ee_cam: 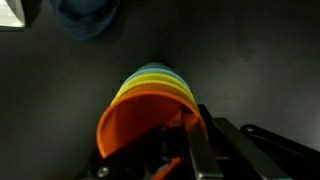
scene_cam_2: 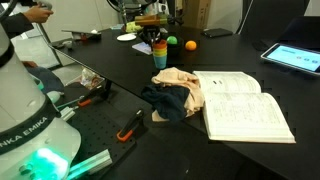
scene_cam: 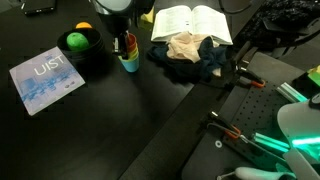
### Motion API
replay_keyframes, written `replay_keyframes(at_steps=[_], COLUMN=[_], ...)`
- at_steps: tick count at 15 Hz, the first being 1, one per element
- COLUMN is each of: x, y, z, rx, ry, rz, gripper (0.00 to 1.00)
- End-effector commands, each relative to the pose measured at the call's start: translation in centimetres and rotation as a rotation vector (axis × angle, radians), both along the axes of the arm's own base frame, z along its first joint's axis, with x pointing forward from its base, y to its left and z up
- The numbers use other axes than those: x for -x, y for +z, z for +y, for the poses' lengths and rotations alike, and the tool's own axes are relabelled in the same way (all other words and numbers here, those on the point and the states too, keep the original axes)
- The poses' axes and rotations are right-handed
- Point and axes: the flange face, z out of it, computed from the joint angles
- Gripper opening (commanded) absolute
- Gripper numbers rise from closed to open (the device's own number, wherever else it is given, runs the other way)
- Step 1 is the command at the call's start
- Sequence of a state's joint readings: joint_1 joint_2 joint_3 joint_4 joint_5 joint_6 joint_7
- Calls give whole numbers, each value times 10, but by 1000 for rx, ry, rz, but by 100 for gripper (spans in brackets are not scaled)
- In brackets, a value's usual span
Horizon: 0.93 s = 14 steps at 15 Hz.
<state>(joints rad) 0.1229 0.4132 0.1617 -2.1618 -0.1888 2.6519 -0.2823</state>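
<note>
A stack of nested coloured cups stands on the black table, and shows in both exterior views. In the wrist view the stack fills the centre, with an orange cup nearest the camera. My gripper comes down on the stack from above. In the wrist view my fingers straddle the orange cup's wall, one outside pressed against it and one inside. The gripper looks shut on that rim.
A black bowl with a green ball and an orange ball sit beside the cups. Crumpled cloths and an open book lie nearby. A blue booklet lies on the table. A blue object shows beyond the stack.
</note>
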Motion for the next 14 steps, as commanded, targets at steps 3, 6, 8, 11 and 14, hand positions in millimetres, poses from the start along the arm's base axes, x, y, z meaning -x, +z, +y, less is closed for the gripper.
replay_keyframes(at_steps=[3, 6, 8, 11, 14], x=[-8, -10, -12, -17, -24], y=[6, 7, 12, 23, 36], z=[4, 4, 5, 8, 11], rx=[2, 12, 17, 12, 0], ry=[39, 48, 54, 59, 61], rz=[30, 47, 52, 34, -6], gripper=[2, 2, 2, 2, 2])
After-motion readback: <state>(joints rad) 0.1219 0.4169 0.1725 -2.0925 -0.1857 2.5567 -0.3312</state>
